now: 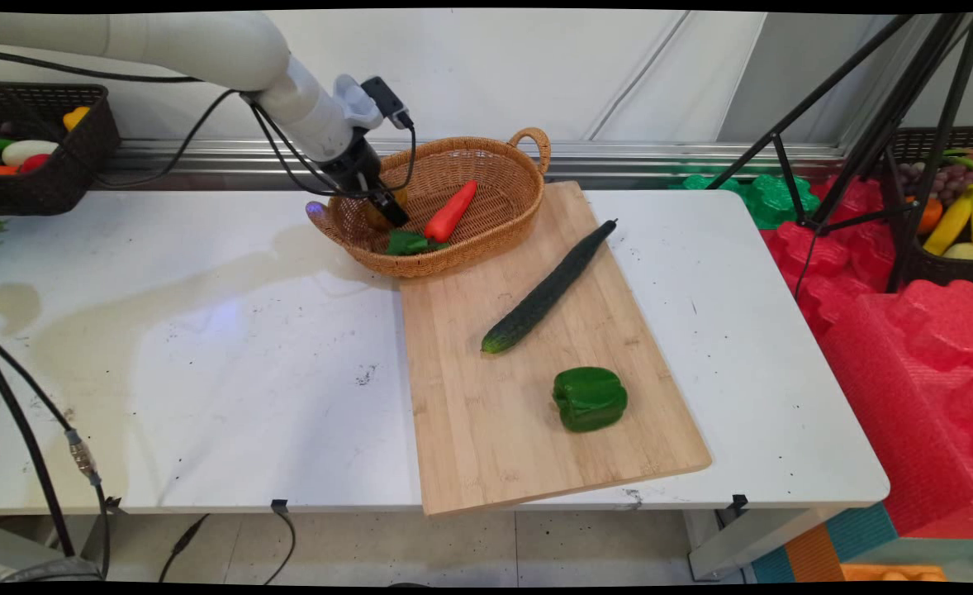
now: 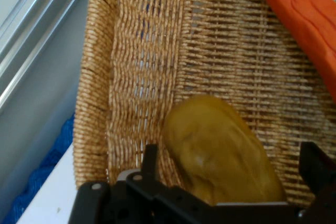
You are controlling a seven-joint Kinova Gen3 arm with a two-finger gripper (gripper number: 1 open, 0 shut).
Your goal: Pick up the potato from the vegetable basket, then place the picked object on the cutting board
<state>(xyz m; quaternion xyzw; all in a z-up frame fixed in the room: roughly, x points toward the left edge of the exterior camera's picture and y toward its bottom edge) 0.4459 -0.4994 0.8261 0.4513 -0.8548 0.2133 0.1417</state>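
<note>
Presently, item by item:

Gripper [image 1: 393, 216]: black, two-fingered, reaching down into the wicker basket [image 1: 503, 227] at its left end. Its fingers stand apart, one on each side of a yellowish-brown potato [image 2: 220, 153]; whether the fingers [image 2: 150, 158] touch it cannot be told.

Potato: lies on the basket floor close against the woven side wall, mostly hidden behind the gripper in the main view.

Carrot [image 1: 451, 211]: orange-red, with green leaves at its lower end, lying slantwise in the middle of the basket, just beside the gripper. In the hand view it crosses the upper right corner.

Basket: oval, with a looped handle at its far end; it sits at the far side of the white table [image 1: 189, 347] and overlaps the far corner of the cutting board [image 1: 486, 430].

Cutting board: pale wood, lying at a slant, its near edge overhanging the table's front.

Cucumber [image 1: 548, 287]: long, dark green, diagonal on the board.

Green pepper [image 1: 590, 398]: on the board, near the cucumber's lower end but apart from it.

Dark basket [image 1: 40, 145]: beyond the table's far left corner, holding assorted produce.

Tripod [image 1: 866, 132]: black, at the right, over red foam [image 1: 908, 347].
</note>
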